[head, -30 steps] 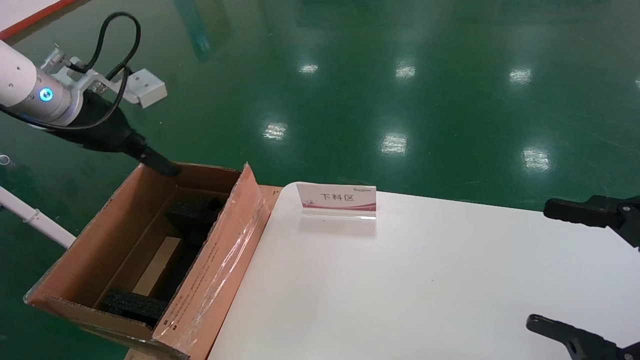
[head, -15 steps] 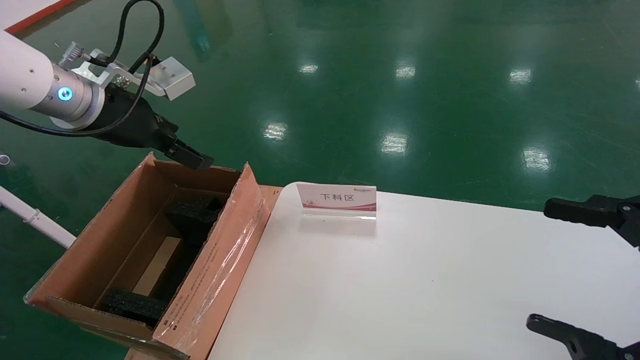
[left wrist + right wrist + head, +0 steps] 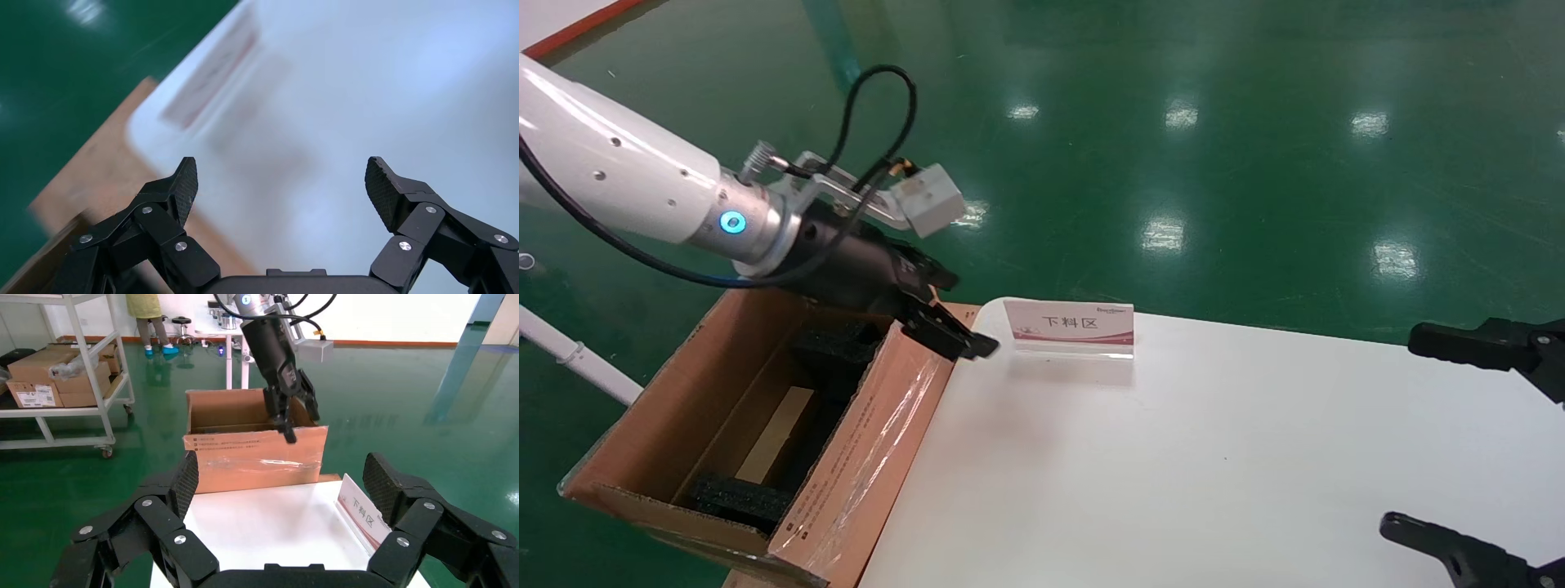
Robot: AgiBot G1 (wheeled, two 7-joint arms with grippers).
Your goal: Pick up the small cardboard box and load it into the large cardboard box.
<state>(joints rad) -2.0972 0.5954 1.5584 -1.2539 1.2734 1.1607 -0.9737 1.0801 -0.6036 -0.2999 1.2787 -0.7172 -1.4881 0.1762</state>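
The large cardboard box [image 3: 862, 457] stands open at the table's left edge, with black foam [image 3: 838, 343] inside; it also shows in the right wrist view [image 3: 257, 453]. A flat tan surface [image 3: 779, 433] lies between the foam blocks. I cannot tell whether it is the small cardboard box or the carton's floor. My left gripper [image 3: 960, 318] hangs open and empty over the box's far right corner, at the table's corner [image 3: 281, 171]. My right gripper [image 3: 1406, 431] waits open and empty at the table's right edge [image 3: 281, 468].
The white table [image 3: 1173, 457] carries a small standing sign [image 3: 1068, 325] with red trim near its far left edge. The box's tall taped flap [image 3: 903, 384] rises against the table edge. Green floor lies all around. A shelf cart with cartons [image 3: 55, 373] stands far off.
My left arm has swung from the far left end of the large box rightwards across it to the table's corner. The right arm has not moved.
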